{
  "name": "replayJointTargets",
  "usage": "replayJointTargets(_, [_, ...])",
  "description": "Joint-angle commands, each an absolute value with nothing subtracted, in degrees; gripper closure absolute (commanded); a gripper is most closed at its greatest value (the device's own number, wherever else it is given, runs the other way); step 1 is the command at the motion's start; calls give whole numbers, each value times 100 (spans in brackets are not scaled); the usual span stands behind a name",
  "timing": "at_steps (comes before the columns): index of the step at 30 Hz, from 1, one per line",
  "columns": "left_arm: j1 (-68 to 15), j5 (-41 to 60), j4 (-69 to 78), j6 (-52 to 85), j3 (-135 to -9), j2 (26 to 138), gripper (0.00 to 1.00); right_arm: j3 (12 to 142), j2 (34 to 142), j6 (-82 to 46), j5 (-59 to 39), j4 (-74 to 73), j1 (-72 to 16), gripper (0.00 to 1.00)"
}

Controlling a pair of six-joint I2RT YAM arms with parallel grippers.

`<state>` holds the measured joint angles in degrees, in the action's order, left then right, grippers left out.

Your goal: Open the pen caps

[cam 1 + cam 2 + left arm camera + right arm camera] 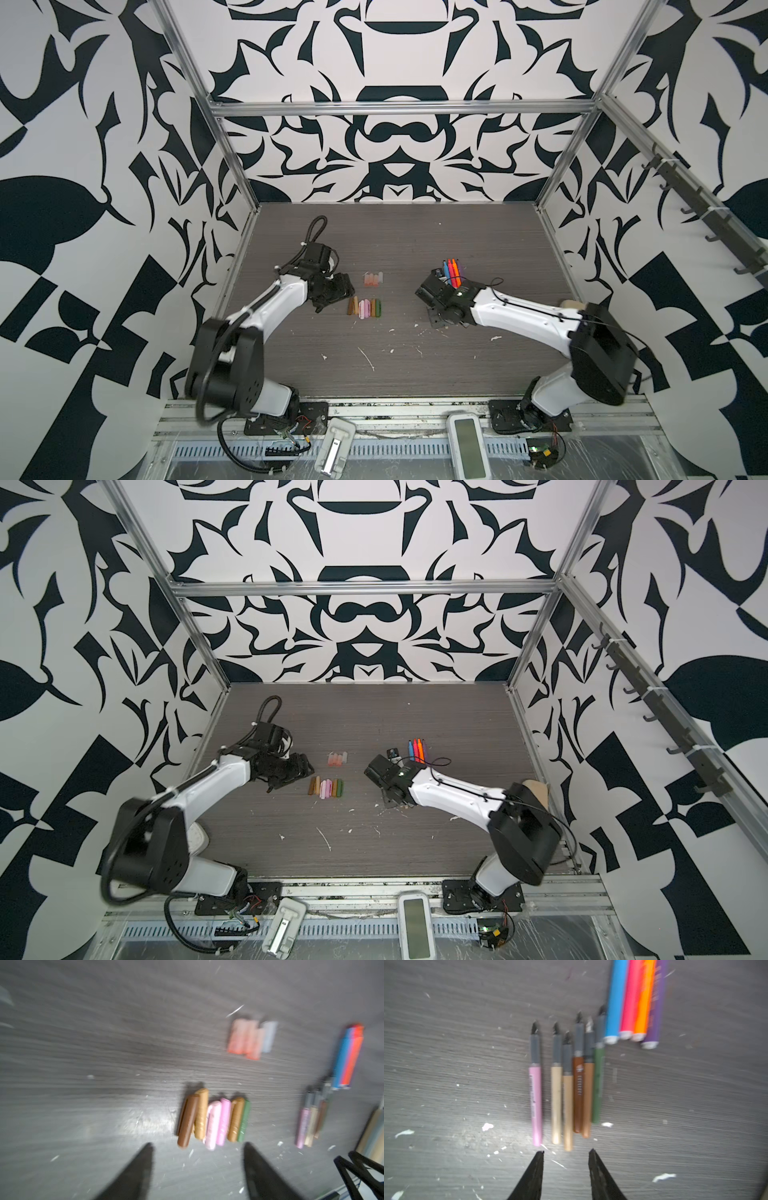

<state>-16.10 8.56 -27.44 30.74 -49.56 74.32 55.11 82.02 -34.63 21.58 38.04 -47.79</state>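
right wrist: brown pen [578,1109] bears white print [579,1084], unreadable.

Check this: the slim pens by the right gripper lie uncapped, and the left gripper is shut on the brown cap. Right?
One thing is wrong: the left gripper is open and holds nothing. The left wrist view shows its jaws spread wide, with the brown cap lying loose ahead of them. The rest holds: the slim pens lie uncapped by the right gripper.
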Motion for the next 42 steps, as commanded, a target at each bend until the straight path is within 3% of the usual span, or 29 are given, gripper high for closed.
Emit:
replayJointTargets(1, [-1591, -74, -2274, 3211, -4538, 6124, 1, 5163, 6813, -3029, 3285, 3440, -4660, 56])
replayJointTargets(2, [-1589, -415, -2160, 3233, -4406, 5796, 1, 5001, 6452, -2892, 3605, 3333, -4642, 44])
replayJointTargets(5, [-1578, -1261, -1545, 3068, -3859, 4965, 1, 4220, 5356, -1916, 4687, 2289, -4632, 35])
replayJointTargets(7, [-1574, -1655, -954, 2833, -3394, 4511, 1, 3403, 4562, -617, 5085, 892, -4636, 19])
replayJointTargets(12, [-1572, -2446, 363, 2471, -2363, 3735, 1, 1718, 3393, 1747, 5565, -2302, -4507, 15])
replayJointTargets(15, [-1573, -2774, 635, 2197, -2095, 3698, 1, 1425, 3343, 1925, 5399, -2491, -4310, 12])
replayJointTargets(21, [-1572, -3040, 1787, 1221, -1521, 4174, 1, 804, 4303, 1439, 4522, -4079, -3536, 9])
replayJointTargets(24, [-1568, -3313, 2116, 812, -1559, 4552, 1, 801, 5380, 971, 3821, -4570, -2741, 6])
replayJointTargets(27, [-1572, -3512, 3302, 370, -1240, 5136, 1, 833, 6545, 516, 3943, -5468, -2234, 3])
replayJointTargets(34, [-1266, -3839, 5623, 308, -668, 6553, 1, 846, 9144, 595, 3701, -8206, -1733, 1])
replayJointTargets(37, [-1064, -3730, 6324, 264, -743, 7161, 1, 1002, 9155, 497, 2567, -7626, -1460, 1])
replayJointTargets(39, [-852, -3502, 6689, 307, -835, 7646, 1, 1069, 9410, 495, 2841, -7942, -1399, 0])
replayJointTargets(42, [-371, -2931, 7095, 527, -1026, 8463, 1, 1327, 9150, 390, 2902, -7054, -1390, 0])
